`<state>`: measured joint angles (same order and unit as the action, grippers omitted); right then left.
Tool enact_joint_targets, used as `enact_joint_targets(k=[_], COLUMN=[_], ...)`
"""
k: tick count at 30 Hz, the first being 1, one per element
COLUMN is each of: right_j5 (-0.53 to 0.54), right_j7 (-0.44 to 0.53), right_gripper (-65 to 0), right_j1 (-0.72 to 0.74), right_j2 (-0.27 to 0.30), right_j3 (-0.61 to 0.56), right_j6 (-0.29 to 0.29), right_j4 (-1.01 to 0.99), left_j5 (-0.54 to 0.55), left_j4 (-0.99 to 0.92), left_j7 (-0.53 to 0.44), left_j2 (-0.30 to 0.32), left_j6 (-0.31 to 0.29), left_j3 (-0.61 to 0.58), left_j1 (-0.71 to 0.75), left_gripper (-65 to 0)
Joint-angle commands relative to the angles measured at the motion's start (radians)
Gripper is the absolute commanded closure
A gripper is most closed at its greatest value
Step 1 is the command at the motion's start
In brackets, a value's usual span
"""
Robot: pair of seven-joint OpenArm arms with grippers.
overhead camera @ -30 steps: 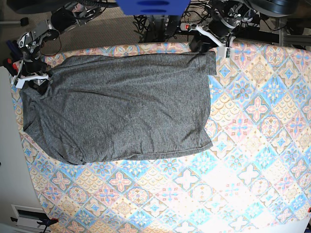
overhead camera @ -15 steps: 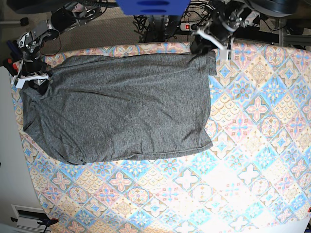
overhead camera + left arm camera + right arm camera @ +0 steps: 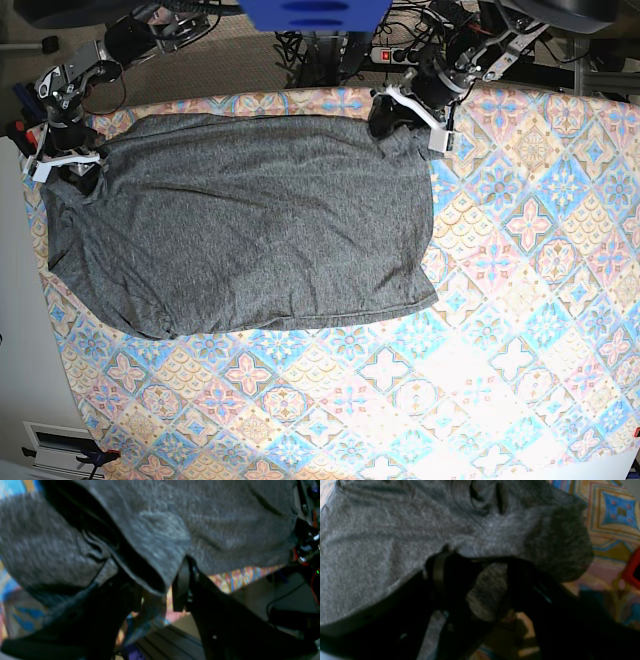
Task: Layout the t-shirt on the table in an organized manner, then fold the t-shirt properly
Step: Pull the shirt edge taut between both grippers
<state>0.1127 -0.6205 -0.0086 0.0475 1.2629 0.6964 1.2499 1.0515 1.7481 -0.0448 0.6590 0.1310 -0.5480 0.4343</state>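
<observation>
Since a second ago my left gripper (image 3: 400, 112) has dragged the t-shirt's (image 3: 240, 220) far-edge corner inward along the table (image 3: 520, 300); its jaws are part open around that grey fold. My right gripper (image 3: 472, 585), at the table's other far corner, stands wide with cloth between its fingers.
</observation>
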Motion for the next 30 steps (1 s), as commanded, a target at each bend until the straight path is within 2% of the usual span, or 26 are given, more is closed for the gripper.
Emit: enact_joint_targets(k=[1, 3, 4, 6, 7, 15, 23, 30], right_j5=[-0.034, -0.034, -0.034, -0.034, -0.034, -0.035, -0.034, -0.034], right_j7=[-0.06, -0.06, -0.06, -0.06, -0.062, -0.063, -0.063, -0.063], right_gripper=[-29.4, -21.3, -15.3, -3.0, 0.0, 0.0, 0.0, 0.0], right_j1=[-0.003, -0.003, -0.003, -0.003, -0.003, -0.006, -0.055, -0.055], right_j2=[-0.001, -0.001, -0.001, -0.001, -0.001, -0.001, -0.007, -0.008], right_j3=[-0.004, -0.004, -0.004, -0.004, -0.004, -0.002, 0.002, 0.014], right_j6=[0.002, 0.002, 0.002, 0.002, 0.002, 0.002, 0.002, 0.002], right_j4=[-0.002, -0.002, -0.002, -0.002, 0.0, 0.052, 0.207, 0.212], left_j5=[0.0, 0.0, 0.0, 0.0, 0.0, 0.048, 0.046, 0.046], left_j4=[0.009, 0.009, 0.009, 0.009, 0.009, 0.042, 0.102, 0.14], left_j7=[-0.008, -0.008, -0.008, -0.008, -0.008, -0.008, -0.014, -0.017], left_j2=[0.009, 0.009, 0.009, 0.009, 0.009, 0.017, 0.078, 0.107], left_j6=[-0.004, -0.004, -0.004, -0.004, -0.003, -0.003, -0.003, -0.003], left_j3=[0.003, 0.001, -0.002, -0.004, -0.002, -0.004, 0.004, 0.006], left_j1=[-0.009, -0.022, -0.027, -0.039, -0.041, -0.027, 0.045, 0.077], left_gripper=[-18.0, -17.0, -14.0, -2.4, 0.0, 0.0, 0.0, 0.0])
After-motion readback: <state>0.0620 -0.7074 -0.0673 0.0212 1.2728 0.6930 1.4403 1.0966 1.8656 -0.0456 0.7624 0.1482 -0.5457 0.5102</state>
